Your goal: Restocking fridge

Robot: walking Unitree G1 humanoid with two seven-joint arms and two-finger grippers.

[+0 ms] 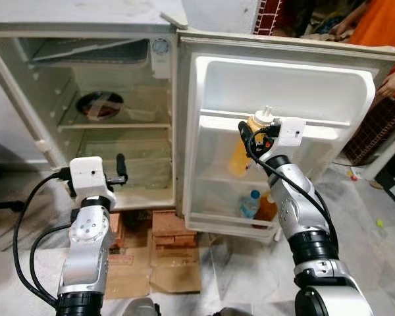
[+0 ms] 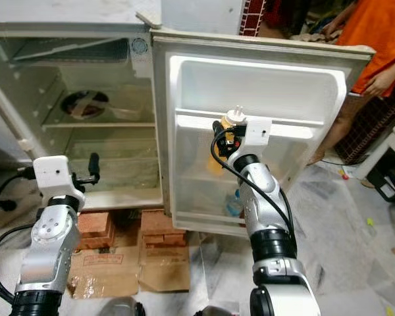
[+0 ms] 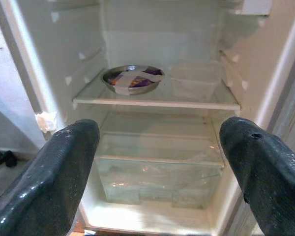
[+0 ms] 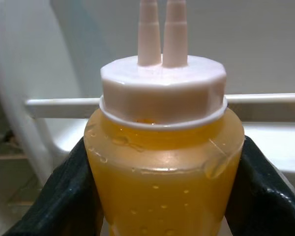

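Observation:
The fridge [image 1: 85, 26] stands open with its door [image 1: 283, 85] swung out to the right. My right gripper [image 1: 251, 135] is shut on a yellow squeeze bottle [image 1: 239, 157] with a white twin-nozzle cap [image 4: 162, 88]. It holds the bottle upright against the door's middle shelf rail [image 1: 329, 122], and the black fingers [image 4: 64, 201] press on both sides of it. My left gripper [image 3: 160, 142] is open and holds nothing. It points into the fridge's lower part in front of the clear crisper drawer [image 3: 157, 177].
A taped steel bowl [image 3: 132, 78] sits on the glass shelf. A blue-capped water bottle [image 1: 249, 204] and an amber bottle [image 1: 267, 208] stand in the door's bottom shelf. Bricks [image 1: 171, 230] prop the fridge, with cardboard [image 1: 164, 270] on the floor. A person in orange [image 1: 382, 33] stands behind the door.

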